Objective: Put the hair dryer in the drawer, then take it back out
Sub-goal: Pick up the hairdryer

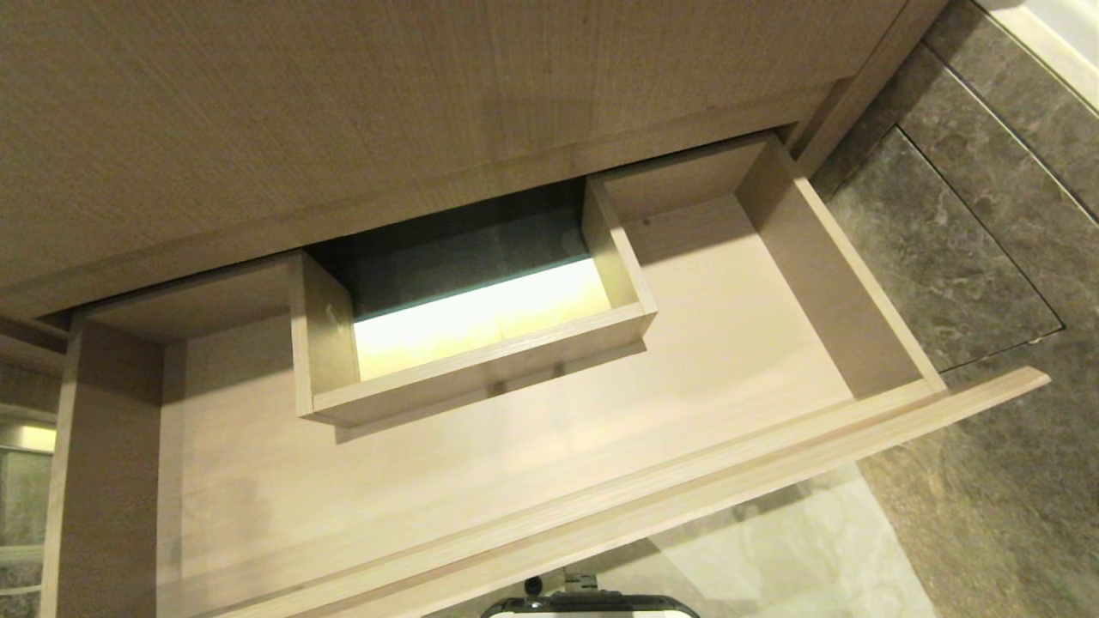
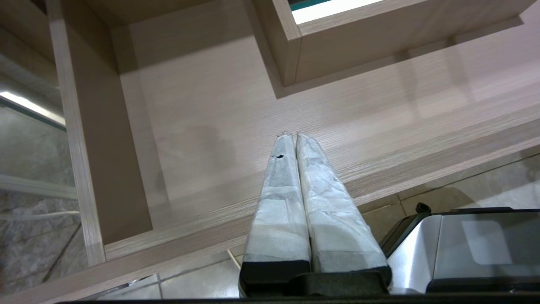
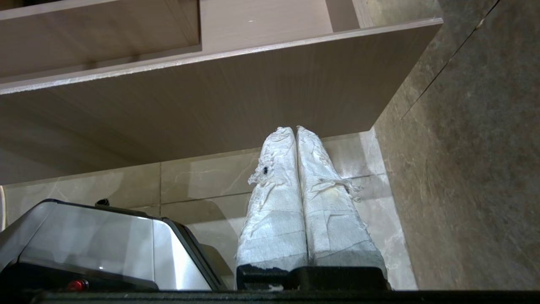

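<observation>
Drawer [image 1: 532, 463] pulled fully out beneath a taller wood panel [image 1: 343, 112], seen from above in the head view. Its pale wood floor is bare, and the hair dryer appears in none of the three views, so its whereabouts cannot be told. Standing open like this, the drawer looks ready to receive it or has just given it up; which stage this is cannot be judged.

A boxed cut-out [image 1: 472, 343] sits against the middle of the drawer's back, its three low walls fencing off a gap through which a bright strip of floor shows. It splits the back of the drawer into two side bays joined by a wide strip along the front. Anything laid inside would have to go beside or in front of this box.

Both arms are parked low, in front of the drawer. The left hand [image 2: 291, 136] has its two white-wrapped fingers pressed together, holding nothing, and points over the front board [image 2: 379, 169] toward the left part of the drawer floor. The right hand [image 3: 291, 130] is likewise closed and empty; it sits below the drawer front, pointing at its plain outer face near the right corner.

Dark stone wall panels [image 1: 987, 215] flank the drawer on the right, close to its side. Pale tiled floor [image 3: 202, 181] lies underneath, and the robot's grey base [image 3: 105, 240] shows near both hands.
</observation>
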